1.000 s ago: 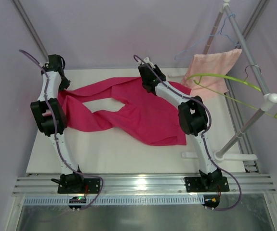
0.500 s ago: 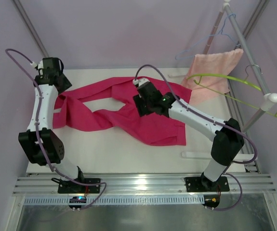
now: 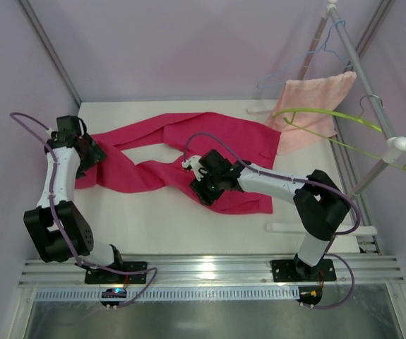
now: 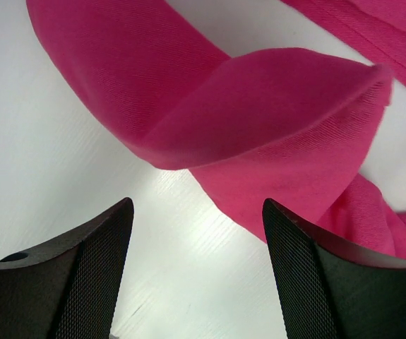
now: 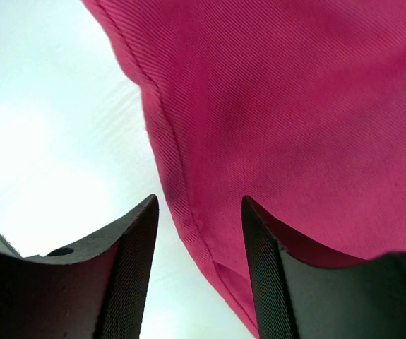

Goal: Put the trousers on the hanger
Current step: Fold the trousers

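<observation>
Two legs of the trousers (image 3: 188,152) lie spread flat on the table (image 3: 153,226), with the wide waist end under the right gripper (image 3: 204,185) and a folded leg end just ahead of the left gripper (image 3: 90,152).

A second ago the left gripper sat at the far corner on that leg end. It has since drawn back toward its base and let the cloth go. Its jaws now stand wide with only bare table between them, and the pink fold rests just beyond the fingertips.

The right gripper has come back from the far side of the garment and swung down to the near hem. Its jaws are parted and straddle the stitched edge, not pinched on it.

The leg still lies much as before, and this looks like a fresh grasp about to begin.

The hanger (image 3: 330,116) hangs untouched on the rack (image 3: 363,74), well off to the right gripper's far right and beside the towel (image 3: 315,99). The hanging step itself is not yet started.
</observation>
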Controlling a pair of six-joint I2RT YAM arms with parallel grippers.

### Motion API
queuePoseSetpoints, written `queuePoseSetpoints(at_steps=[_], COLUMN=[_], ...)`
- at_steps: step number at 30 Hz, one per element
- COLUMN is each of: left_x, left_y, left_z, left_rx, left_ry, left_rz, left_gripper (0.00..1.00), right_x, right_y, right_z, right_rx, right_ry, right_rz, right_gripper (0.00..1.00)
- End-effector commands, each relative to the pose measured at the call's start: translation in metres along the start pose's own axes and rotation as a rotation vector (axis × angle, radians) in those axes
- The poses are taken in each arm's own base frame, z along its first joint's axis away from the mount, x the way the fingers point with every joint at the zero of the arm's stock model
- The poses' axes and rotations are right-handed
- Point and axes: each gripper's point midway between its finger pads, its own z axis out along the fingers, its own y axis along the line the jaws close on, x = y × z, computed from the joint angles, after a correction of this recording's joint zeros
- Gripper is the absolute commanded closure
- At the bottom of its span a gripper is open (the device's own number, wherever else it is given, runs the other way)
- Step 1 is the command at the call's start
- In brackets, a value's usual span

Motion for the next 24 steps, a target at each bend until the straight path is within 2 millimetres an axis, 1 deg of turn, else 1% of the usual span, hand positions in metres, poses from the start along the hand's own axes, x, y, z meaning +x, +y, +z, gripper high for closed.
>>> queuePoseSetpoints(at_steps=[1,2,4,5,6,7,9,10,12,13,14,15,16,17,18,19,20,21,22,23,24], left_x=[-0.004,-0.004,-0.006,-0.006,-0.005,-0.003,0.0,0.002,0.006,0.008,0.011,0.011,0.012,0.011,0.01,0.01,0.01,0.009,0.009,0.007,0.004], left_y=[-0.01,-0.011,-0.013,-0.012,-0.011,-0.01,-0.01,-0.008,-0.004,0.0,0.002,0.004,0.006,0.008,0.008,0.008,0.011,0.014,0.017,0.02,0.029], left_z=[-0.004,-0.006,-0.007,-0.006,-0.006,-0.004,-0.002,0.001,0.004,0.006,0.008,0.009,0.01,0.011,0.011,0.012,0.014,0.015,0.017,0.018,0.018], left_rx=[0.106,0.113,0.118,0.111,0.105,0.099,0.099,0.09,0.07,0.057,0.044,0.039,0.033,0.026,0.024,0.024,0.007,-0.007,-0.025,-0.047,-0.093], left_ry=[0.013,0.013,0.009,0.01,0.012,0.016,0.019,0.02,0.026,0.035,0.043,0.04,0.038,0.03,0.023,0.018,0.014,0.01,0.009,0.004,-0.01], left_rz=[-0.056,-0.059,-0.064,-0.076,-0.082,-0.091,-0.105,-0.105,-0.101,-0.105,-0.104,-0.106,-0.112,-0.118,-0.128,-0.13,-0.134,-0.135,-0.123,-0.114,-0.103], left_gripper=[0.26,0.25,0.25,0.25,0.25,0.25,0.25,0.25,0.25,0.25,0.25,0.25,0.25,0.25,0.25,0.25,0.25,0.25,0.25,0.25,0.24], right_x=[-0.007,-0.007,0.011,0.014,0.016,0.012,0.013,0.013,0.018,0.022,0.037,0.047,0.054,0.07,0.083,0.085,0.088,0.091,0.098,0.096,0.099], right_y=[0.013,0.013,0.003,0.003,0.004,0.007,0.006,0.0,-0.012,-0.029,-0.034,-0.04,-0.046,-0.049,-0.051,-0.051,-0.049,-0.047,-0.045,-0.041,-0.039], right_z=[-0.001,-0.002,0.005,0.007,0.012,0.014,0.018,0.019,0.02,0.018,0.013,0.008,0.0,-0.01,-0.015,-0.028,-0.034,-0.038,-0.041,-0.047,-0.048], right_rx=[-0.084,-0.083,-0.037,-0.032,-0.041,-0.039,-0.01,0.041,0.137,0.248,0.293,0.342,0.403,0.438,0.462,0.488,0.492,0.49,0.485,0.474,0.468], right_ry=[-0.059,-0.074,-0.035,-0.022,-0.007,-0.013,-0.009,-0.007,0.017,0.039,0.102,0.136,0.151,0.204,0.229,0.217,0.213,0.21,0.22,0.194,0.195], right_rz=[-0.08,-0.086,-0.083,-0.079,-0.069,-0.074,-0.072,-0.052,-0.001,0.061,0.088,0.11,0.157,0.167,0.185,0.222,0.25,0.27,0.287,0.327,0.34], right_gripper=[0.45,0.44,0.44,0.44,0.44,0.44,0.45,0.48,0.59,0.67,0.78,0.86,0.9,0.96,0.96,0.96,0.96,0.96,0.96,0.96,0.96])
